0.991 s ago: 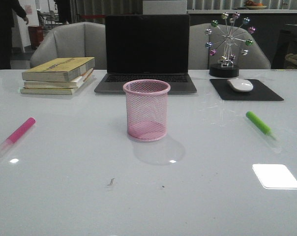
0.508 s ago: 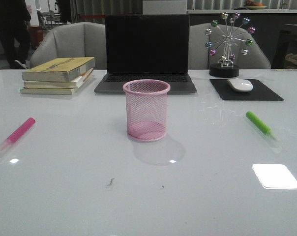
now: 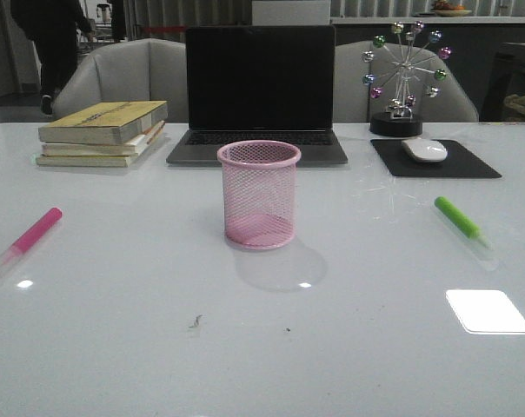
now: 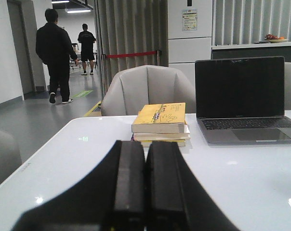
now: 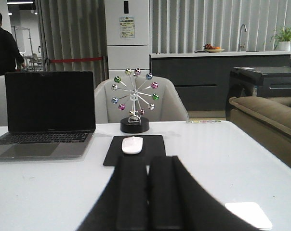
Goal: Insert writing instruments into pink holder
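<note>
no readable text, labels or signs

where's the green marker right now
In the front view the green marker lies flat on the table's right side, in front of the black mouse pad and well to the right of the pink holder, untouched.

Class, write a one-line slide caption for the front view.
Empty pink holder stands mid-table, pink marker lying to its left and green marker to its right.

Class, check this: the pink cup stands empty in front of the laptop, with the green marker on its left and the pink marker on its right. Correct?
No. The front view shows the sides swapped: the green marker lies right of the cup, the pink marker left. The rest holds.
</note>
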`<state>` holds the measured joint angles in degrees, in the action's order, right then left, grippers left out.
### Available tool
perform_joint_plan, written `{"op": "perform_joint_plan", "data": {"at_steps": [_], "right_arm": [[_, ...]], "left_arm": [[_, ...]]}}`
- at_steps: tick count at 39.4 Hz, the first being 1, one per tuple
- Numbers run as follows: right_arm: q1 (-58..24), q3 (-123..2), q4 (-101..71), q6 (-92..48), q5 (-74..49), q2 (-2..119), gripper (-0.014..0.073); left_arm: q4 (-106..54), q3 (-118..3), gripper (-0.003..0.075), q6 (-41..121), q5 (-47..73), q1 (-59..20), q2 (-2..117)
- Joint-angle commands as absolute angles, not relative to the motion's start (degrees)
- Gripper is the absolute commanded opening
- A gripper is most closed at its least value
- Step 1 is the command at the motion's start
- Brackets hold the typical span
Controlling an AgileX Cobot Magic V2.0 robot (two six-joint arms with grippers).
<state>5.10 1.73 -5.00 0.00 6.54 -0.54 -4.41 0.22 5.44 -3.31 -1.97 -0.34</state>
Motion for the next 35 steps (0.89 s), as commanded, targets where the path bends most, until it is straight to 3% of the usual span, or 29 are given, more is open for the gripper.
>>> {"op": "perform_joint_plan", "data": {"at_steps": [1, 19, 26, 35], "right_arm": [[5.2, 1.6, -4.5, 0.0, 14.4, -1.7, 0.0023], [5.2, -16.9, 1.9, 0.0, -1.4, -1.7, 0.0023], [5.2, -20.4, 1.9, 0.0, -8.8, 1.0, 0.0023], [5.2, -25.6, 1.9, 0.0, -9.6, 9.6, 0.0023]], "left_arm": [[-4.9, 0.1, 0.0092, 4.8, -8.7, -1.9, -1.5], [-4.9, -18.0, 0.0092, 4.8, -0.8, -1.9, 2.9], [-4.9, -23.5, 0.0092, 4.8, -0.7, -1.9, 8.7], [-4.5, -29.8, 0.0092, 4.8, -0.4, -1.9, 19.6]]}}
